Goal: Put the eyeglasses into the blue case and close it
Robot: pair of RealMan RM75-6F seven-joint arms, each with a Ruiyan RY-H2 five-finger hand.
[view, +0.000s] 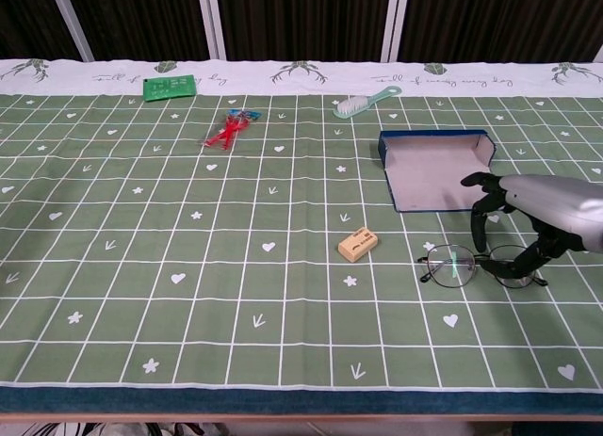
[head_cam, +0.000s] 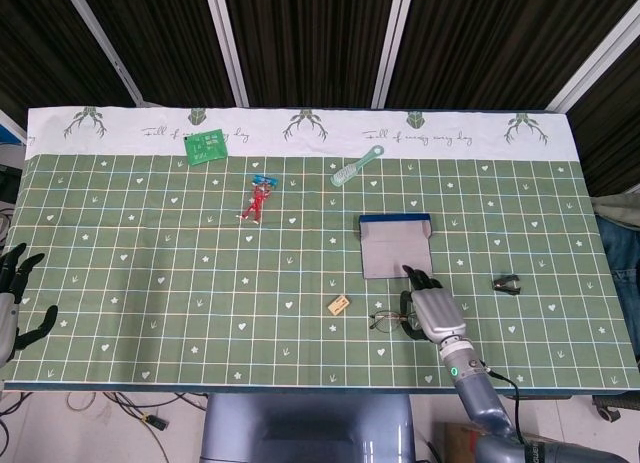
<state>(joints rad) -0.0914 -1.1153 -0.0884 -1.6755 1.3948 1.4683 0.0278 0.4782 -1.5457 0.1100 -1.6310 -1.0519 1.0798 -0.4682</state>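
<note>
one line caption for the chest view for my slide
Right hand poised over the eyeglasses, open blue case just behind.

Matt cloth [view: 141, 266] under thin-wire eyeglasses [view: 466, 265] with glossy lenses; case [view: 436, 170] lining matt.

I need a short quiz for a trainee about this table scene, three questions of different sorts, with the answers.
1. True or false: the blue case lies open.
2. Which thing lies nearest the eyeglasses? A. green card B. eraser C. brush
3. Fill in: the right hand is over the ____ lens of the eyeglasses in the chest view.

Key: 1 true. 2 B. 3 right. The left hand waits at the table edge, holding nothing.
</note>
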